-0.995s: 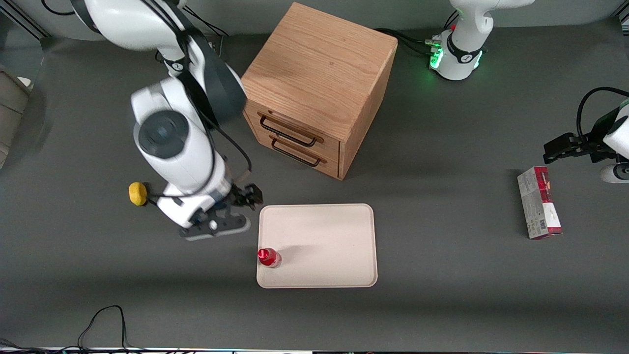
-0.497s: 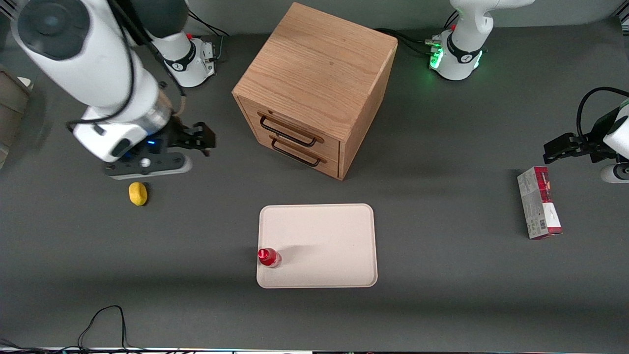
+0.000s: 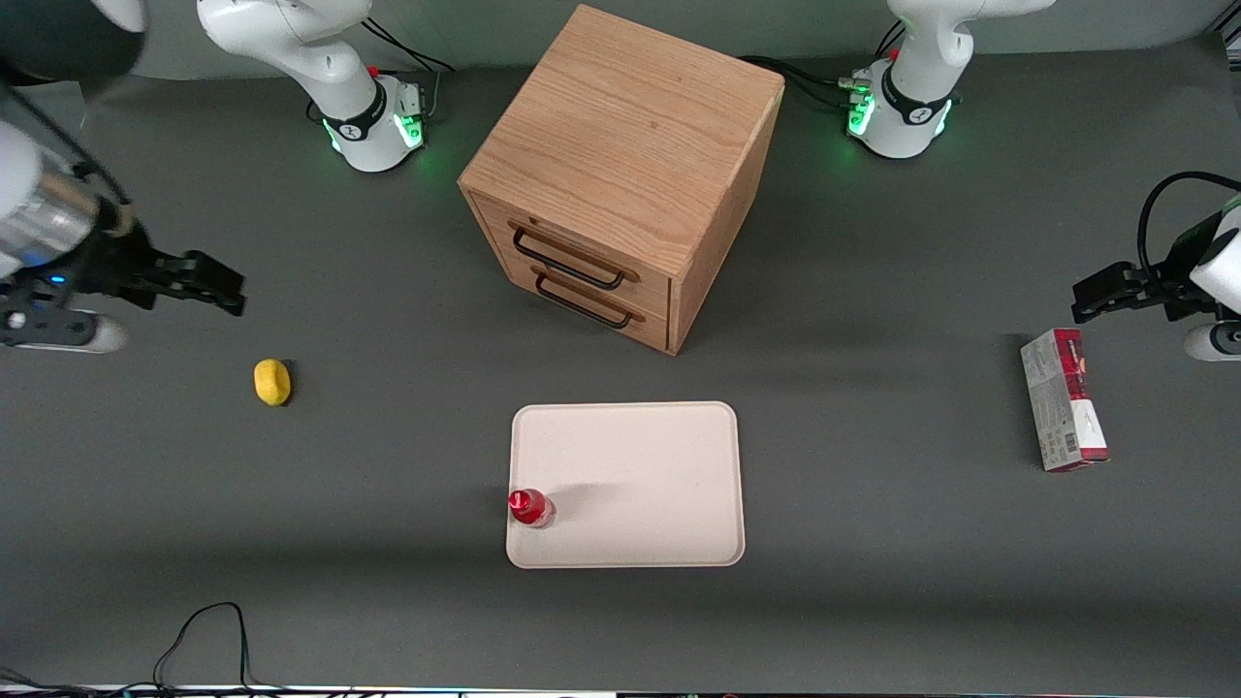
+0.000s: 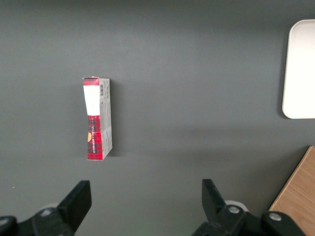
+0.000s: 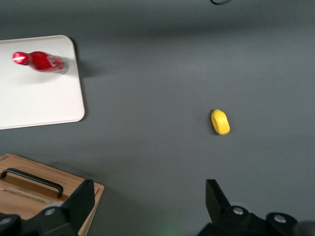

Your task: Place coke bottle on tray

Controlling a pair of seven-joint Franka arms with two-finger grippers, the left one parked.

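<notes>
The coke bottle (image 3: 529, 507) stands upright on the cream tray (image 3: 640, 485), at the tray's corner nearest the front camera on the working arm's side. The wrist view shows the same bottle (image 5: 42, 61) standing on the tray (image 5: 44, 98). My gripper (image 3: 218, 288) hangs high over the working arm's end of the table, far from the tray and farther from the front camera than the lemon. Its fingers (image 5: 81, 196) stand wide apart with nothing between them, so the gripper (image 5: 147, 204) is open and empty.
A yellow lemon (image 3: 272, 381) lies on the grey table near my gripper. The wooden drawer cabinet (image 3: 620, 174) stands farther from the front camera than the tray. A red-and-white carton (image 3: 1064, 412) lies toward the parked arm's end.
My arm has pulled away from the tray and risen, swinging toward the working arm's end of the table. The bottle stays standing on the tray, unmoved.
</notes>
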